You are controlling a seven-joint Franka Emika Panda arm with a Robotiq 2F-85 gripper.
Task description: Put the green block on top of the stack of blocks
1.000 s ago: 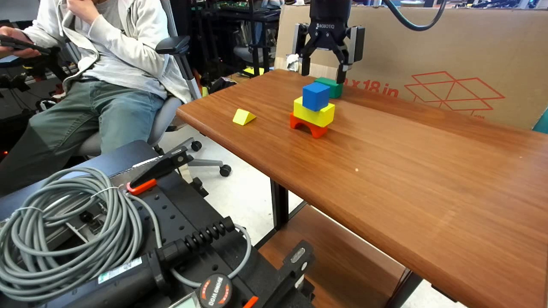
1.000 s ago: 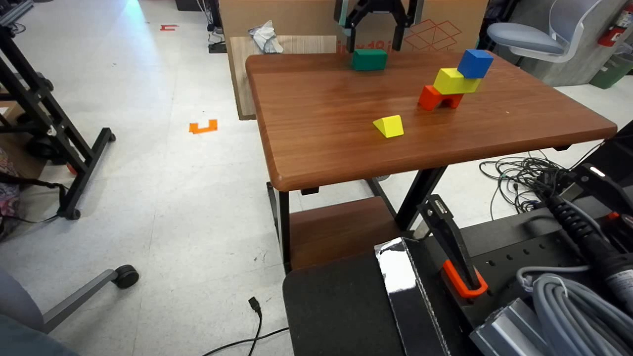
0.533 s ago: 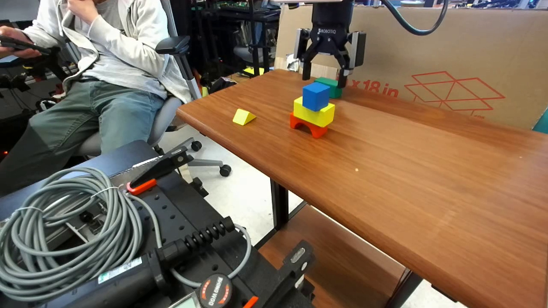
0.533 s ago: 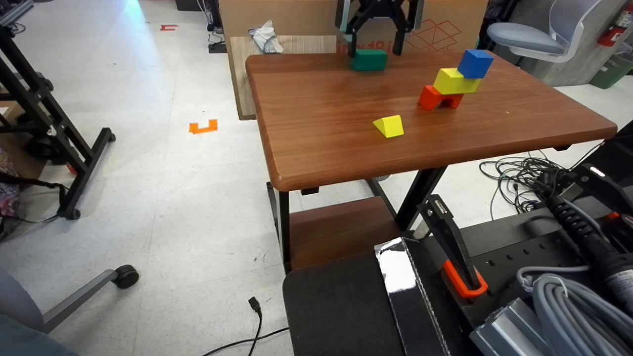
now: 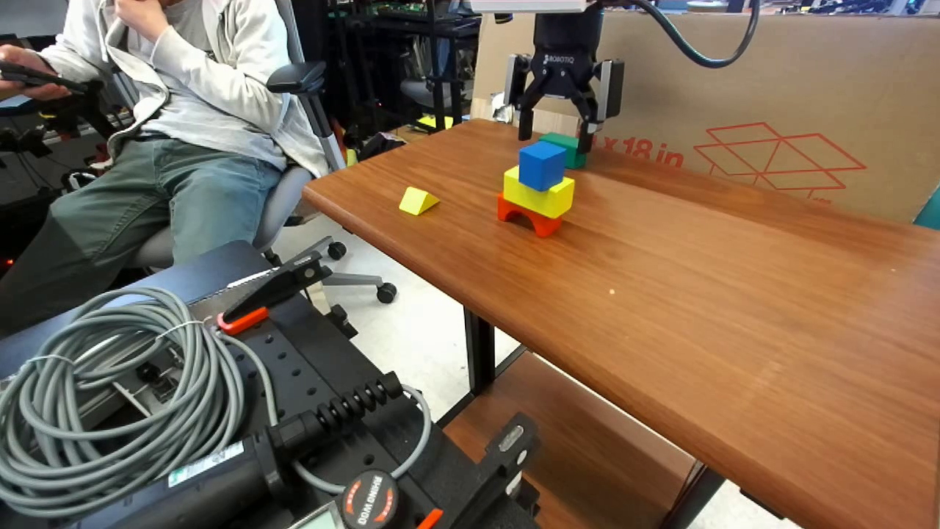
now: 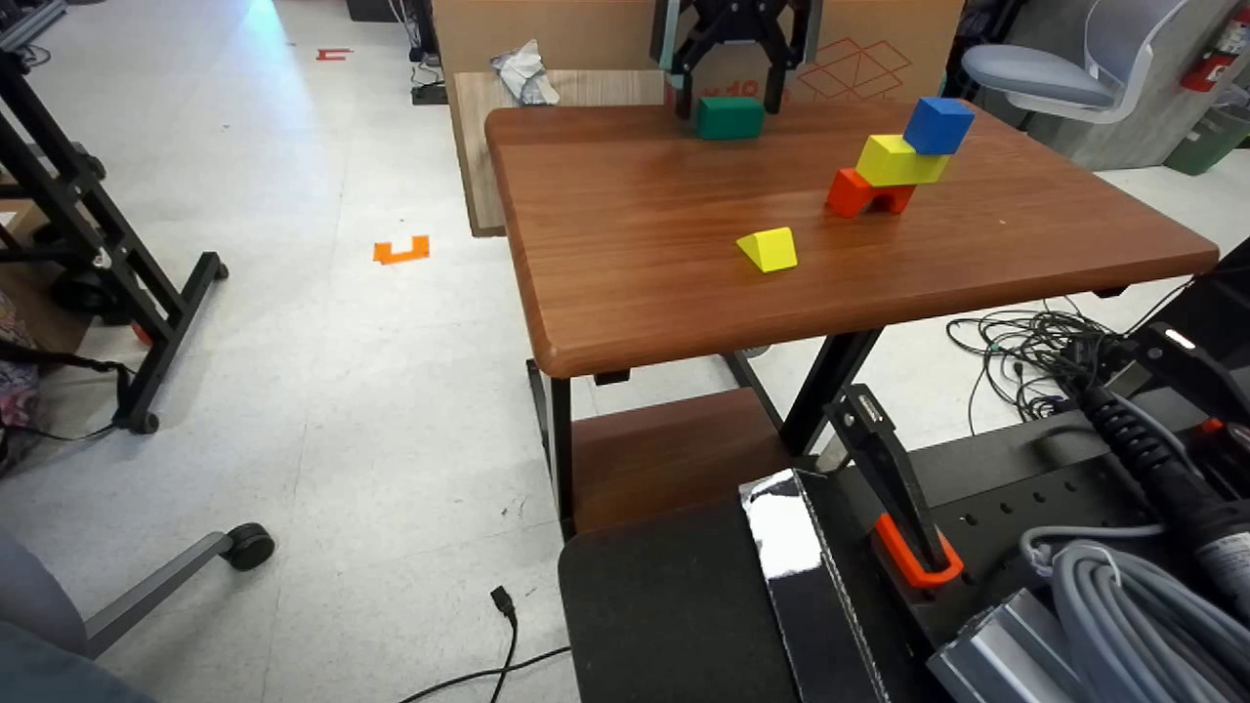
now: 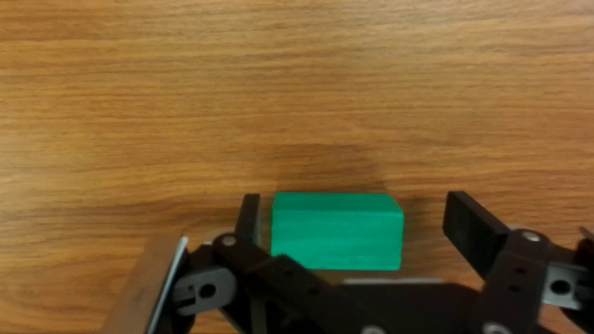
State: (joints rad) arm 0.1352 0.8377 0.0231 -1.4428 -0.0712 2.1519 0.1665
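Note:
The green block (image 7: 338,234) is a plain oblong block lying on the table. It also shows in both exterior views (image 5: 573,156) (image 6: 729,118). My gripper (image 7: 352,204) is open and points down over it. In the wrist view the block lies between the fingers, near the left one, with a wider gap to the right one. I see no contact. The stack stands nearer the camera in an exterior view: a blue cube (image 5: 542,167) on a yellow block (image 5: 540,198) on a red arch (image 5: 540,222). The blue cube sits toward one end of the yellow block (image 6: 891,161).
A small yellow wedge (image 6: 771,251) lies on the wooden table (image 6: 645,225), nearer its edge. A large cardboard sheet (image 5: 771,95) stands behind the table. A person (image 5: 198,110) sits in a chair beside it.
My gripper has come down toward the green block and, in the last half second, shifted slightly to the left in both exterior views. The fingers stay open. The blocks have not moved.

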